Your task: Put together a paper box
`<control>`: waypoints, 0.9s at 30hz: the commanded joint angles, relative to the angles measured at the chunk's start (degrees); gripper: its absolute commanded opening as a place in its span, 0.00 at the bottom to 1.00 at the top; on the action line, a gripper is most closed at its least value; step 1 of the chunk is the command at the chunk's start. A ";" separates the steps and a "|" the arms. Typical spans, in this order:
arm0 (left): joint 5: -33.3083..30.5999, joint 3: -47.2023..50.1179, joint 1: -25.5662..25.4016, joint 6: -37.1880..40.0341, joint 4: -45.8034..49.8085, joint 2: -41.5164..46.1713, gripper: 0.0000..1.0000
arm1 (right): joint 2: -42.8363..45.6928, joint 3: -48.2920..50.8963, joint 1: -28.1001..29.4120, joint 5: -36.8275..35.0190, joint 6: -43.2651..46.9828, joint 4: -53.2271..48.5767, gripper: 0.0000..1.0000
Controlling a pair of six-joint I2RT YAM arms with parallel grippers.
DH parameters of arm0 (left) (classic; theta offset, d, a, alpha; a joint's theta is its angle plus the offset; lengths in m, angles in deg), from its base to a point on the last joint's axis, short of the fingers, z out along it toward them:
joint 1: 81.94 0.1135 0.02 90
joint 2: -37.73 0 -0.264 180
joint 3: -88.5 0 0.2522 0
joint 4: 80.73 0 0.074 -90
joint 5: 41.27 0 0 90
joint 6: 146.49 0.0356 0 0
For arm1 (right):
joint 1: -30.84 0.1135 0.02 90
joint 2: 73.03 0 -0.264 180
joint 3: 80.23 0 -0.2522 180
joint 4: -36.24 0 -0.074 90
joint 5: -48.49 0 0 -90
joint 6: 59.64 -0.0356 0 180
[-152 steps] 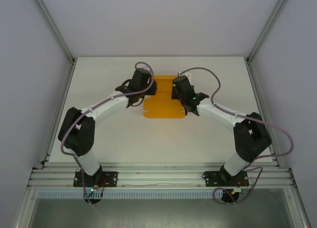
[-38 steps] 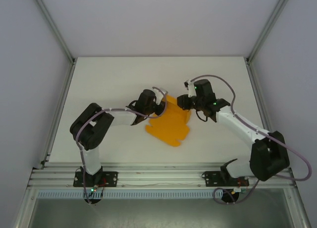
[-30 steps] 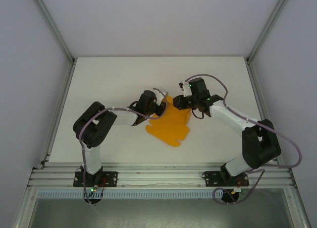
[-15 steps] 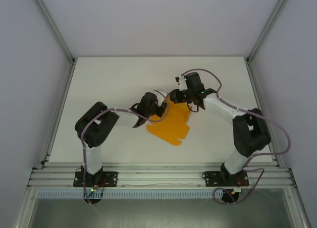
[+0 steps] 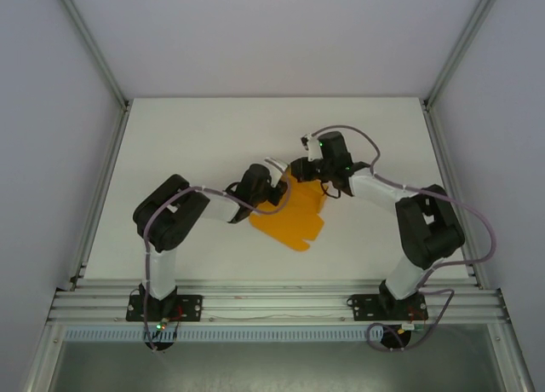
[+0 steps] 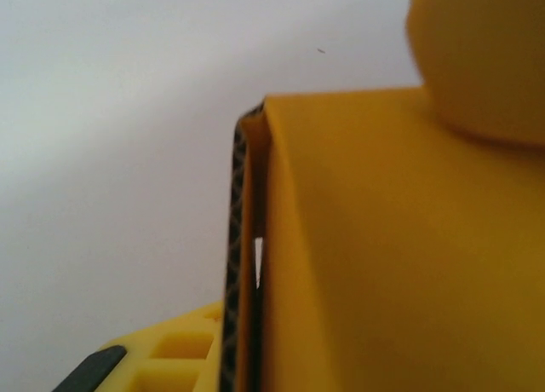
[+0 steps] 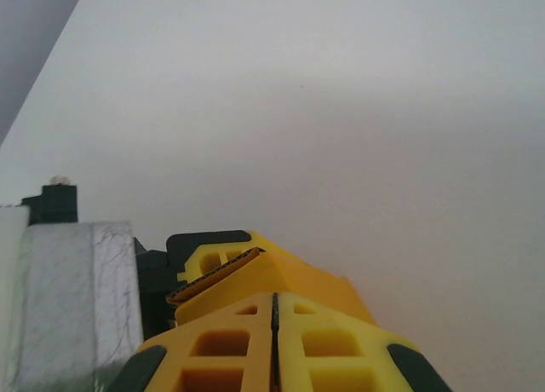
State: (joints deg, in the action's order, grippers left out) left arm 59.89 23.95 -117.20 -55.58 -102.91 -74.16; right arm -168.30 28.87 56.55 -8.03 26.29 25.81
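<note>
Orange paper box (image 5: 291, 218), far edge partly hidden behind right gripper (image 5: 299, 170)

The paper box (image 5: 294, 217) is showing matt orange card, smooth-faced. The table (image 5: 196, 145) is looking matt white. The right tool (image 7: 273, 302) is showing moulded yellow plastic.

The left arm (image 5: 209, 206), white links with black joints, bends sharply at its elbow in the lower left of the top view and reaches toward frame centre. Its yellow-fingered left gripper (image 5: 277, 190) sits just left of centre, and how wide its jaws stand is unclear. The right arm (image 5: 375, 187) folds at the right and reaches inward. The right gripper (image 5: 300, 169) has its yellow fingers (image 7: 230, 345) pressed together.
</note>
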 commanded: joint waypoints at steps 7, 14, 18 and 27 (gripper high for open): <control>-0.16 3.87 -0.34 -4.90 -3.25 1.11 0.25 | 1.04 11.69 5.54 -12.95 15.34 -0.79 0.08; -1.75 6.02 -0.25 -8.74 -7.69 5.33 0.30 | 1.13 14.04 7.42 -16.35 16.38 2.63 0.06; -1.22 5.01 -0.30 -8.40 -9.68 5.07 0.32 | 0.87 13.77 7.51 -16.31 16.48 2.53 0.06; 1.21 -0.44 0.67 -7.76 -8.51 -1.25 0.16 | 0.17 11.99 7.49 -16.92 15.55 0.10 0.05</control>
State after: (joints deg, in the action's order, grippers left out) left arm 60.48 25.35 -117.20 -62.56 -109.21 -73.29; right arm -164.56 38.46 63.37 -24.67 41.57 39.72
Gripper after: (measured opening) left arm 0.173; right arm 0.056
